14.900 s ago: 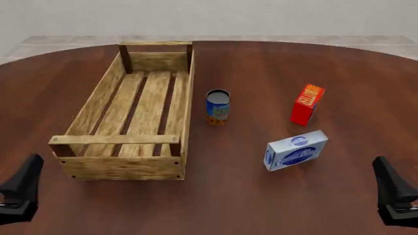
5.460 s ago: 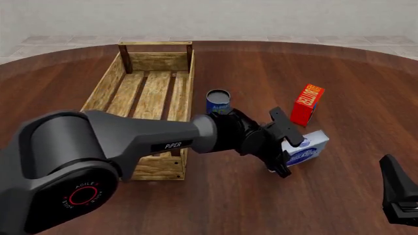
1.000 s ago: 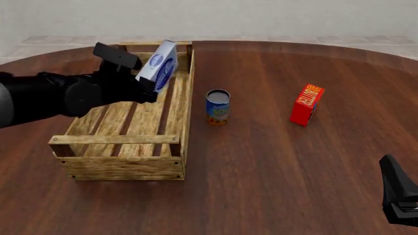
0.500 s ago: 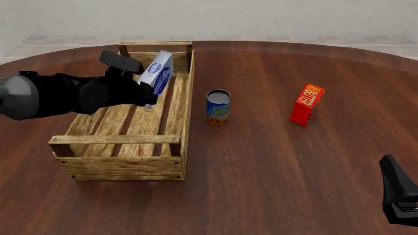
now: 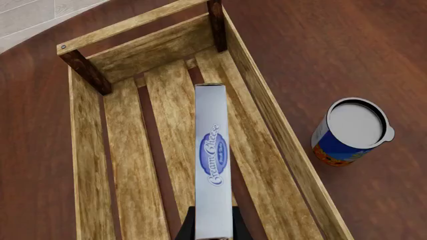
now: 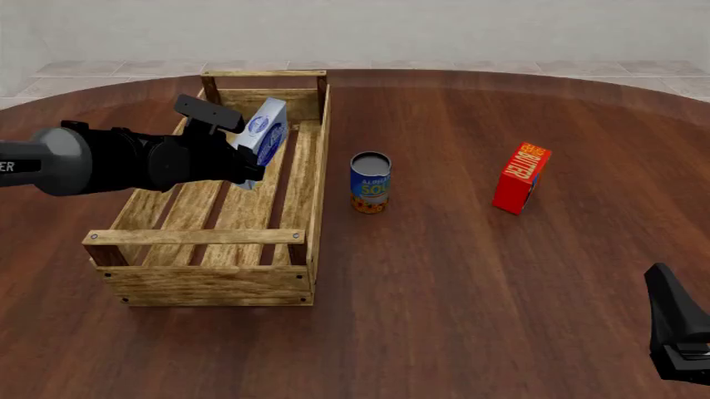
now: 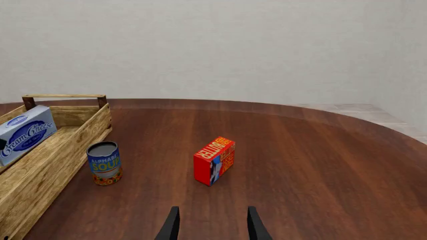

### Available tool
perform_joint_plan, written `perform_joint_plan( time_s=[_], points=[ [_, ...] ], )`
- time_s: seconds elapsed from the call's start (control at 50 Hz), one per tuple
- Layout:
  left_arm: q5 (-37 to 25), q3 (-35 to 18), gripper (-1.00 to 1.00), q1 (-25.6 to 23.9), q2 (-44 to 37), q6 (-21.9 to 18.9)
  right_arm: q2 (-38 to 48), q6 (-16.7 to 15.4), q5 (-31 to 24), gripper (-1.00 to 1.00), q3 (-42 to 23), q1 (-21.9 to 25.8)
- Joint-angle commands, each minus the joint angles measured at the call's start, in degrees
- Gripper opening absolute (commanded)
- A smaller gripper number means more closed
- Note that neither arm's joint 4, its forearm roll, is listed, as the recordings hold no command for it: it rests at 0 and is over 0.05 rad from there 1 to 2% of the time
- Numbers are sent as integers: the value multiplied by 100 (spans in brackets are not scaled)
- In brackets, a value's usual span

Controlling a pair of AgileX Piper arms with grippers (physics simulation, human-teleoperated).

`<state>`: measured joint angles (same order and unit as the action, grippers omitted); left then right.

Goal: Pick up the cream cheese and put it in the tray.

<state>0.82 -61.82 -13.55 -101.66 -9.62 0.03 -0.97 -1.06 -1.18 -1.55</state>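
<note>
The left gripper (image 6: 246, 158) pinches the cream cheese (image 6: 262, 140) on edge between its fingers, the box tilted and held inside the far half of the tray (image 6: 199, 237), above the slats; whether it touches them cannot be told. Beyond the tray's right wall, to the gripper's right, stands a blue can (image 6: 371, 182), and farther right a red box (image 6: 520, 177). The right gripper (image 7: 211, 225) sits well apart at the near table edge, its fingers spread and holding nothing.

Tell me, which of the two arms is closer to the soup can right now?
The left. Its tool holds the cream cheese over the tray, just across the tray's wall from the soup can. The right tool sits far off at the table's near right edge.
</note>
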Motion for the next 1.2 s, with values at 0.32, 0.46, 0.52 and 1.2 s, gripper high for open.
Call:
perform_joint_plan(
  time_s=[0.32, 0.46, 0.52, 1.2],
  points=[
    [-110, -469, -100, 143, -470, -156, 0, 11, -5, 100, 1, 3],
    [-53, -468, -100, 157, -584, -187, 0, 17, -6, 100, 2, -1],
    [-39, -462, -100, 146, -620, -138, 0, 18, -7, 100, 2, 1],
    [149, -349, -100, 75, -998, 44, 1, 22, -19, 100, 3, -1]
  ],
)
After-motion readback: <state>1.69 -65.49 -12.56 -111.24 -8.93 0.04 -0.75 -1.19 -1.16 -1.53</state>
